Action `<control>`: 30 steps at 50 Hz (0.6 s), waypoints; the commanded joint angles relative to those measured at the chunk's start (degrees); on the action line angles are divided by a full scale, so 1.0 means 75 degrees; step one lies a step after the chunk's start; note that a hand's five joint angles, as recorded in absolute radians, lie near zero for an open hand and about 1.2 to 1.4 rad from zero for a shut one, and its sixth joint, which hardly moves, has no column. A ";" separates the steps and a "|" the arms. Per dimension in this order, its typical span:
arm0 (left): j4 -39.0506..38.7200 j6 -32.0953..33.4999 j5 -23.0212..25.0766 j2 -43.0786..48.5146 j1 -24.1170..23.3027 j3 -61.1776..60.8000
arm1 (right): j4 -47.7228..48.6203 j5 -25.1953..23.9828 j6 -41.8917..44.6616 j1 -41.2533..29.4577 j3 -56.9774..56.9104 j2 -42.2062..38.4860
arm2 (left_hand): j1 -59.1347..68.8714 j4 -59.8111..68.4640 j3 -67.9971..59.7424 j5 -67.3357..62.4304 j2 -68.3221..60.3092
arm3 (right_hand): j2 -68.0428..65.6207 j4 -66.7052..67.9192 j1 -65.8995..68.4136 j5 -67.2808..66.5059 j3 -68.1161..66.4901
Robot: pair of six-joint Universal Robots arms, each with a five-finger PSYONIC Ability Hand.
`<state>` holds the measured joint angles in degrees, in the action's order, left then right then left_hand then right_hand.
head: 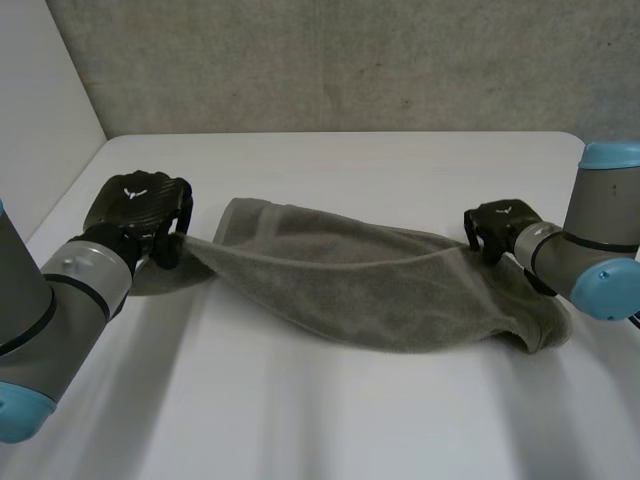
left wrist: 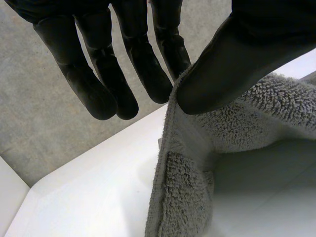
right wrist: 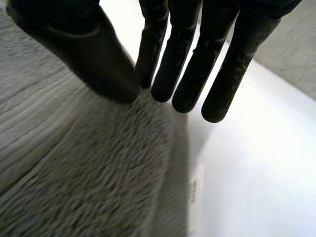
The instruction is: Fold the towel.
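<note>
Towel (head: 370, 290), end edges in pinches of left hand (head: 140, 205) and right hand (head: 497, 228), white table (head: 400, 165) all around.

White table (head: 330, 430), rounded far corners, grey wall behind. One item on it: grey towel (head: 370, 285), stretched side to side across the middle. Its middle sags onto the tabletop and the right end is bunched on the surface. Left end looks raised, with shadow under it.
</note>
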<state>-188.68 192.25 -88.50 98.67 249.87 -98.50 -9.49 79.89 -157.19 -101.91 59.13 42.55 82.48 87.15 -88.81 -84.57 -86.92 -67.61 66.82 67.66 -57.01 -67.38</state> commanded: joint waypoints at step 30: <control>-0.0096 0.0008 0.0011 0.0004 0.0047 0.0195 | 0.0304 -0.0070 -0.0007 -0.0310 -0.0266 -0.0280 | -0.0331 -0.0954 0.1175 0.1943 0.0922 | 0.5380 -0.5274 -0.5387 0.5300 0.5349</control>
<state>-189.22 192.30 -88.41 98.27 250.33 -96.29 -7.17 79.60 -157.16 -103.69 59.34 48.29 82.48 87.15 -88.80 -84.57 -86.92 -38.10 36.46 36.78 -24.85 -36.79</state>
